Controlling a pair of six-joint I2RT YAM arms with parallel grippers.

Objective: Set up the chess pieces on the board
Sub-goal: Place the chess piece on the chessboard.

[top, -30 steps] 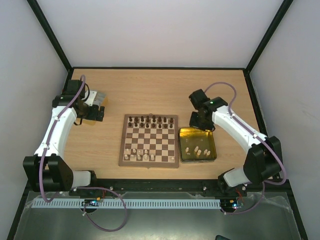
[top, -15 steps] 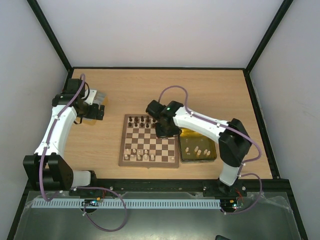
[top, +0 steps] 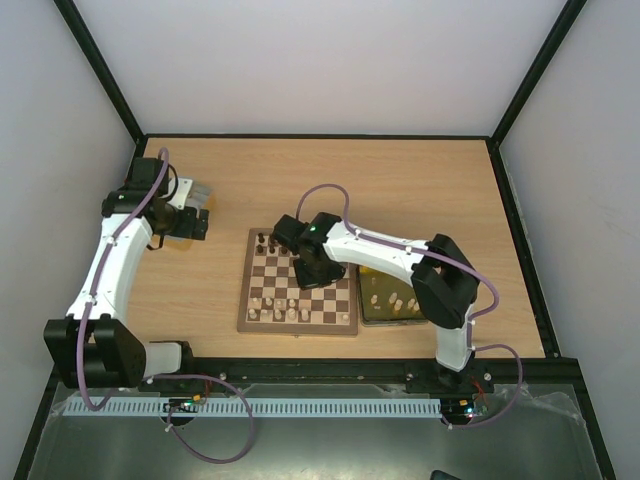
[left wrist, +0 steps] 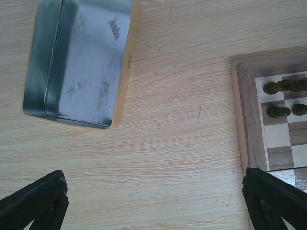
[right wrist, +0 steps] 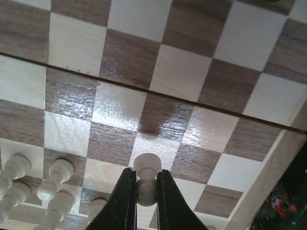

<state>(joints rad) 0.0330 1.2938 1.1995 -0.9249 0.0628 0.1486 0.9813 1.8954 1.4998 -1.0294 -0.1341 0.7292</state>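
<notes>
The board (top: 297, 331) lies mid-table with dark chess pieces (top: 268, 241) along its far rows and cream ones (top: 280, 312) on its near rows. My right gripper (top: 312, 272) hovers over the board's middle. In the right wrist view it (right wrist: 144, 173) is shut on a cream pawn (right wrist: 147, 162), base towards the squares (right wrist: 182, 72), with other cream pieces (right wrist: 53, 177) at lower left. My left gripper (top: 190, 224) stands open over bare table left of the board. Its fingers (left wrist: 36, 201) frame the wood, with the board's corner (left wrist: 247, 120) and dark pieces (left wrist: 283, 86) at right.
A silver tray (top: 198, 190) (left wrist: 81, 62) lies at the far left by the left gripper. A gold tray (top: 372, 318) holding several cream pieces (top: 397, 302) sits against the board's right side, partly under the right arm.
The right arm has swung left from above the gold tray to over the board's middle, carrying the cream pawn. The left arm has stayed put.
</notes>
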